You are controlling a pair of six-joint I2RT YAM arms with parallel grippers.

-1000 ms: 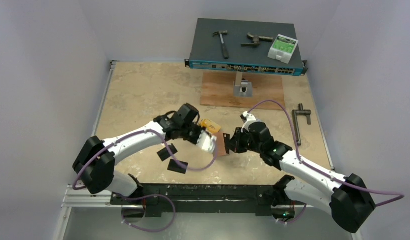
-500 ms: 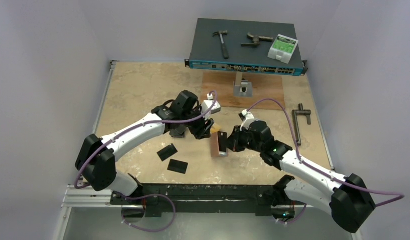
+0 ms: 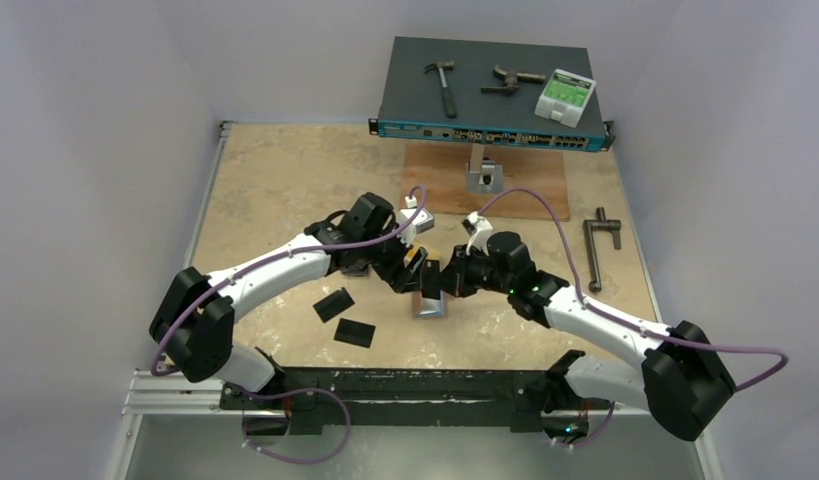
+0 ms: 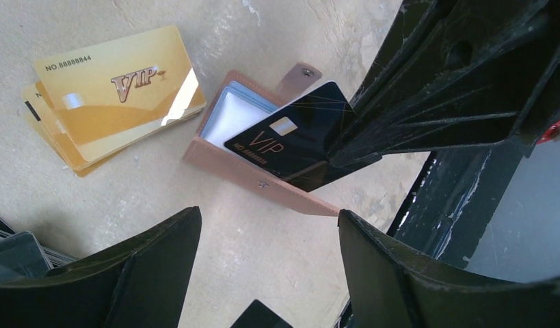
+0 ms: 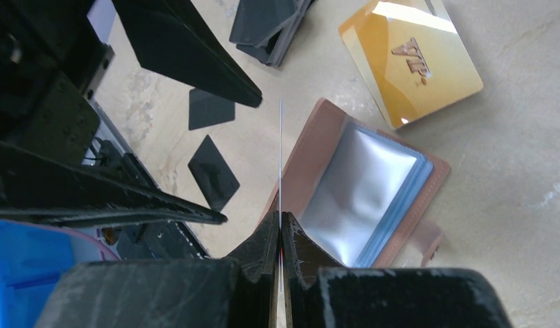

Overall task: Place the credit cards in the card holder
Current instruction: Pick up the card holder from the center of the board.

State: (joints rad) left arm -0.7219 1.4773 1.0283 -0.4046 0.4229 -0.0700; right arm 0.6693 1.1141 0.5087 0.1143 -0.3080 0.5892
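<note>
The salmon-pink card holder [image 4: 244, 169] [image 5: 362, 188] [image 3: 431, 305] lies open on the table, clear sleeves up. My right gripper [image 5: 282, 220] [image 3: 452, 281] is shut on a black VIP credit card [image 4: 297, 133], which appears edge-on in the right wrist view and hangs slanted over the holder. My left gripper [image 4: 269, 213] [image 3: 409, 270] hovers open just left of the holder, nothing between its fingers. Gold credit cards [image 4: 116, 89] [image 5: 414, 61] lie fanned beyond the holder. Two black cards [image 3: 333, 304] [image 3: 354, 332] lie flat near the left arm.
A grey card stack [image 5: 270, 27] [image 4: 17, 254] sits by the left gripper. At the back stands a network switch [image 3: 490, 95] carrying a hammer and tools, with a wooden board [image 3: 530, 185] before it. A metal tool [image 3: 597, 245] lies at the right.
My left gripper has opened and turned, staying almost in place. The right gripper has moved left with the black card, now over the holder, which lies open.
</note>
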